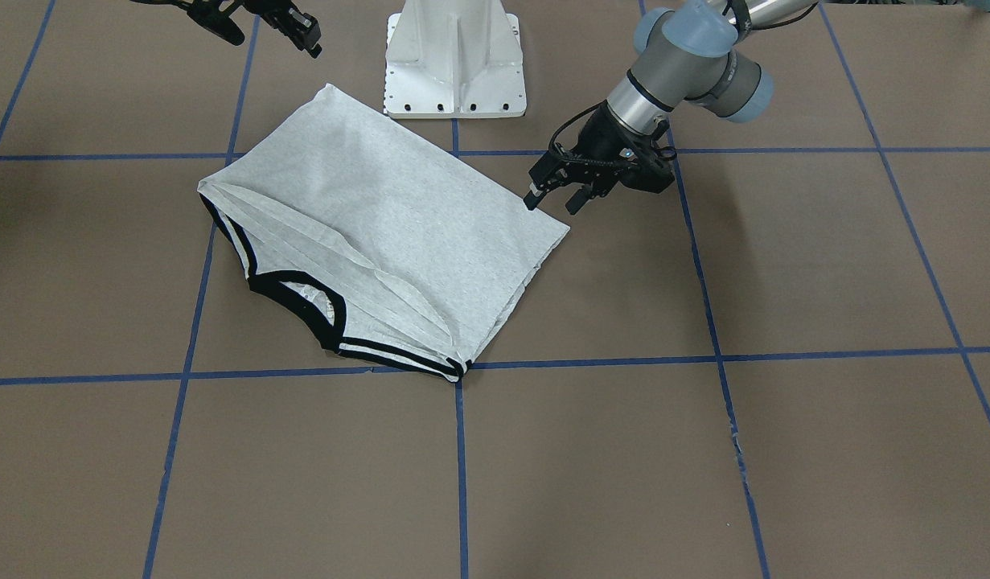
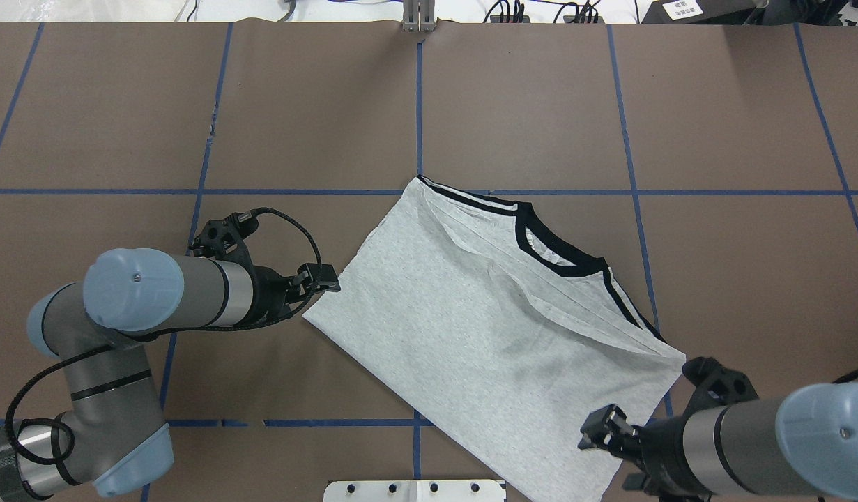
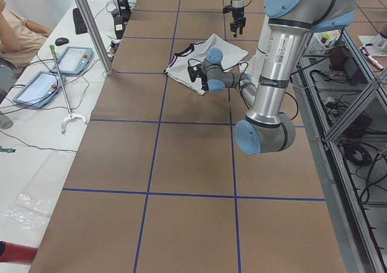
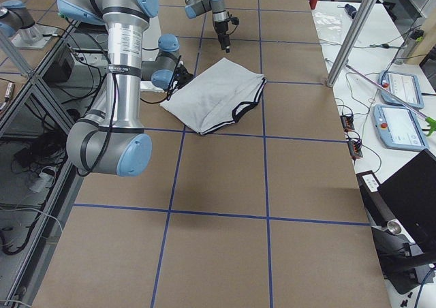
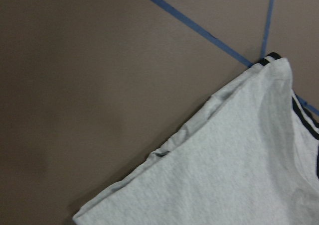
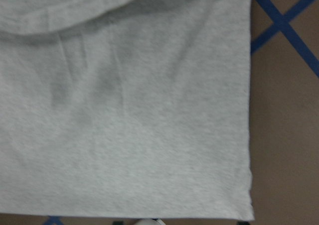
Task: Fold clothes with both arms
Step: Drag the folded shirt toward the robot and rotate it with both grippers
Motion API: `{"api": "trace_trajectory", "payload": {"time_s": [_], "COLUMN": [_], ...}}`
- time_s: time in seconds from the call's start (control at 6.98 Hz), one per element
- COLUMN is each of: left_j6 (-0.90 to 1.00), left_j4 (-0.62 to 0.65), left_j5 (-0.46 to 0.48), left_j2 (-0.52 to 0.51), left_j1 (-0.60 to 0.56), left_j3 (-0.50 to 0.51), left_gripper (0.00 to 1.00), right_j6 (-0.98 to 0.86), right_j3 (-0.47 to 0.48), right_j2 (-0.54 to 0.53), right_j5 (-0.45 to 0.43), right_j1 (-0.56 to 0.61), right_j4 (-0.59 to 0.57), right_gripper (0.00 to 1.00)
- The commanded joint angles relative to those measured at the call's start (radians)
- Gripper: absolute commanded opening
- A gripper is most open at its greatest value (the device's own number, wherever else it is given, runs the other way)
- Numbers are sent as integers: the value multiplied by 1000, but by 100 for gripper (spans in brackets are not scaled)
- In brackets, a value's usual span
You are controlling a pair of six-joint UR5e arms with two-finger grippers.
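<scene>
Our left gripper (image 1: 552, 203) sits low at the table (image 1: 824, 265) with its two black fingers spread apart and nothing between them, just beside one corner of the folded T-shirt (image 1: 382, 233); we cannot tell whether a fingertip touches the cloth. Our right gripper (image 1: 269, 36) hangs near the opposite corner, on the other side of the white pedestal (image 1: 454, 64), its fingers likewise parted and empty. We see the light heather-grey T-shirt lying flat in the middle of the brown table, skewed to the blue tape lines (image 1: 460, 466), with plain grey cloth facing up. Its black collar (image 1: 297, 289) and the black double stripes (image 1: 398, 358) run along the edge that faces away from the robot, and the layers there lie stacked with a few soft creases. From the left wrist camera we get the nearby corner and a slightly rumpled side edge against bare table; from the right wrist camera, smooth grey cloth fills most of the frame, its straight edge ending beside a cross of blue tape
</scene>
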Motion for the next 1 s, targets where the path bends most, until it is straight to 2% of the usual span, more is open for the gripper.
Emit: {"api": "trace_trajectory", "payload": {"time_s": [0.0,0.14,0.29,0.72,0.86], "left_j6": [-2,-3,-5,-3,-3], "left_j4": [78,78,78,79,100], "left_j5": [-2,-2,-2,1,1], "left_j2": [-34,-42,-47,-53,-54], "left_j1": [26,26,27,26,24], "left_j3": [48,56,68,91,92], "left_gripper": [99,98,94,80,66], "right_j6": [-132,-197,-216,-219,-219], "right_j3": [-155,-214,-224,-251,-250], "right_j2": [161,217,217,220,220], "right_j5": [-1,4,2,1,-1], "right_j1": [234,306,327,327,327], "right_j4": [0,0,0,0,0], "right_gripper": [100,100,100,100,100]}}
